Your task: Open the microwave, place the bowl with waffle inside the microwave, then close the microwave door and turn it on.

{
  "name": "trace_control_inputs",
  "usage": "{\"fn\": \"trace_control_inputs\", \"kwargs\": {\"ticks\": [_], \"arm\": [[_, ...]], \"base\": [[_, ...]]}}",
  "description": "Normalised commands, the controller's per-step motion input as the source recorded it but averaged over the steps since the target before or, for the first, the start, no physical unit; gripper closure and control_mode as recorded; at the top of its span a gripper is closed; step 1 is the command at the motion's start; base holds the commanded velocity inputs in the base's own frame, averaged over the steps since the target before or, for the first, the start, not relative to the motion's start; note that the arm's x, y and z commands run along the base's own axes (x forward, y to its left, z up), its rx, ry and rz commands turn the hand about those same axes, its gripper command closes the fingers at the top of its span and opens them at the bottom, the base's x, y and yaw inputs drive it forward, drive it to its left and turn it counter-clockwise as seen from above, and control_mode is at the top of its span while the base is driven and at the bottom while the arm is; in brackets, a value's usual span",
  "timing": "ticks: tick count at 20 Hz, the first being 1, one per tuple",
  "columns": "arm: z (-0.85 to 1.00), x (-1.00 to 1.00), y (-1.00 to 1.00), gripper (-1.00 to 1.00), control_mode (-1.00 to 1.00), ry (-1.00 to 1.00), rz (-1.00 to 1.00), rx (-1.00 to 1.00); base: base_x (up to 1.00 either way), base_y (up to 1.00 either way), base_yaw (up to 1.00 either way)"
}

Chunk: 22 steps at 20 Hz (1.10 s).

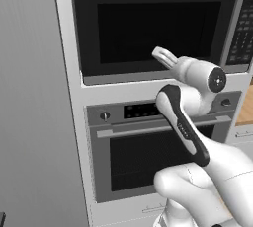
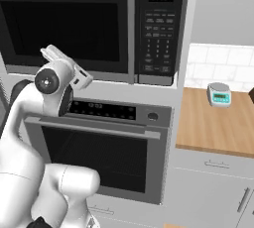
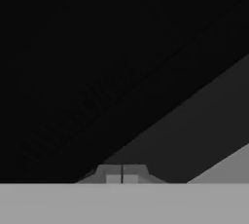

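Observation:
The black microwave [image 1: 148, 23] is built into the white column, and its door [image 2: 64, 28] stands closed. A tall grey bar handle [image 2: 131, 28] runs beside the keypad strip [image 2: 158, 33]. My gripper [image 1: 156, 52] is shut with nothing in it and points at the lower edge of the door, close in front of the window's lower middle. From the right side the gripper [image 2: 48, 51] sits near the door's bottom strip. In the hand view the fingertips [image 3: 114, 175] are pressed together before the dark door face. The bowl with waffle is out of view.
A grey oven [image 1: 148, 152] with knobs and a horizontal handle [image 2: 94, 127] sits directly under the microwave. To the right a wooden counter [image 2: 208, 128] carries a small kitchen scale [image 2: 219, 94]. A plain grey wall panel [image 1: 29, 97] flanks the column on the left.

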Motion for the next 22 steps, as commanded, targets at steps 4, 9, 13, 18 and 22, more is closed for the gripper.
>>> {"fn": "trace_control_inputs", "kwargs": {"ticks": [4,9,13,18,22], "arm": [[0.64,-0.11,-1.0,1.0,-1.0,0.34,0.01,0.07],[0.3,-0.36,-1.0,1.0,-1.0,0.31,0.0,0.31],[-0.01,-0.08,-1.0,1.0,-1.0,0.25,0.0,0.56],[0.0,-0.05,-1.0,1.0,-1.0,0.03,0.0,0.72],[0.0,-0.25,-0.92,1.0,-1.0,-0.03,0.0,0.53]], "base": [[0.0,0.0,0.0],[0.0,0.0,0.0],[0.0,0.0,0.0],[0.0,0.0,0.0],[0.0,0.0,0.0]]}}
